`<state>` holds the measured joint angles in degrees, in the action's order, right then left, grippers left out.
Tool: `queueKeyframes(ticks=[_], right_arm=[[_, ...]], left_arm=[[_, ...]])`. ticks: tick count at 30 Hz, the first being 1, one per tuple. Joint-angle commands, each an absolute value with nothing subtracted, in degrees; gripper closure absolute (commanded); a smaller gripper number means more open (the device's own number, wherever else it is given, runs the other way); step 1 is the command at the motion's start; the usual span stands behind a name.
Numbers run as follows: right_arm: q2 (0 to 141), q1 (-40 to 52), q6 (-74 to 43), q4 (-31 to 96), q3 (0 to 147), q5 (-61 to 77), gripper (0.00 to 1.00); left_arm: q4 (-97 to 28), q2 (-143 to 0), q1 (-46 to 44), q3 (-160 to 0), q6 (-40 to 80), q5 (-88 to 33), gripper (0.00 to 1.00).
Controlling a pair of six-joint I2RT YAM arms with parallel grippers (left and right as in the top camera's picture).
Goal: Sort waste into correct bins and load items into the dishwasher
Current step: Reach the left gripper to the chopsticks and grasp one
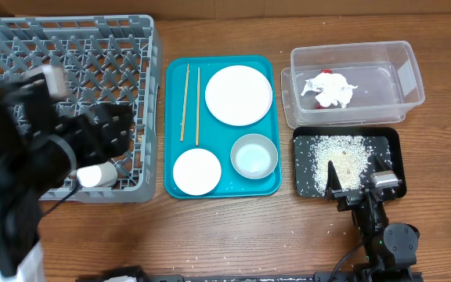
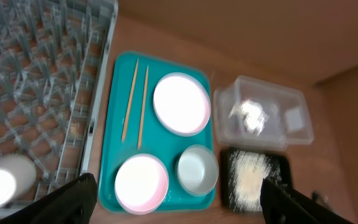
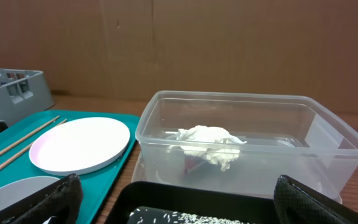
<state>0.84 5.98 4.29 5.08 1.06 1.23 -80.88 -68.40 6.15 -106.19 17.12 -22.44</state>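
Hovering left gripper (image 2: 178, 184) above dish rack (image 1: 22, 39), jaws spread wide, gripping nothing. Seeing white cup (image 1: 96, 175) on its side in rack's near right corner. Holding right gripper (image 1: 356, 174) over black tray (image 1: 394, 141), likewise spread, empty.

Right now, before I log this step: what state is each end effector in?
Left end effector: open, holding nothing.
Right end effector: open, holding nothing.

black arms (image 1: 386, 235), thin black cables (image 1: 344, 262)
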Motion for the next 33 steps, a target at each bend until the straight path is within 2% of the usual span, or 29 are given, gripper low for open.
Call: queueKeyframes(ticks=[1,5,6,10,12,14,17,22,25,31,33], right_arm=[[0.2,5.5,4.4,4.6,0.4,1.1,0.00],[0.2,5.5,4.4,4.6,0.4,1.1,0.00],[0.2,5.5,4.3,4.6,0.4,1.1,0.00],[0.2,5.5,4.4,4.6,0.4,1.1,0.00],[0.2,5.5,4.3,4.6,0.4,1.1,0.00],[0.2,5.5,4.4,4.6,0.4,1.1,0.00],[0.2,5.5,4.4,4.6,0.4,1.1,0.00],[0.2,5.5,4.4,4.6,0.4,1.1,0.00],[0.2,5.5,4.4,4.6,0.4,1.1,0.00],[0.2,5.5,4.4,4.6,0.4,1.1,0.00],[0.2,5.5,4.4,4.6,0.4,1.1,0.00]], left_arm=[[-82.7,-76.6,-1.8,-106.2,18.2,-9.6,0.15],[-81.6,-86.8,-9.8,-106.2,15.8,-5.2,0.09],[-80.9,-88.9,-10.7,-106.2,15.2,-4.3,0.00],[-78.1,-99.2,-11.6,-106.2,16.6,1.1,0.01],[-76.8,-103.5,-11.6,-106.2,17.8,0.8,0.07],[-75.0,-108.6,-11.6,-106.2,18.5,0.5,0.21],[-72.6,-114.8,-11.6,-106.2,18.5,0.0,0.34],[-69.3,-122.7,-11.7,-106.2,18.0,-1.2,0.40],[-68.0,-126.8,-12.0,-106.2,18.3,-0.8,0.52],[-65.3,-132.0,-11.9,-106.2,19.4,-2.1,0.58],[-64.5,-133.1,-11.9,-106.2,19.3,-2.6,0.62]])
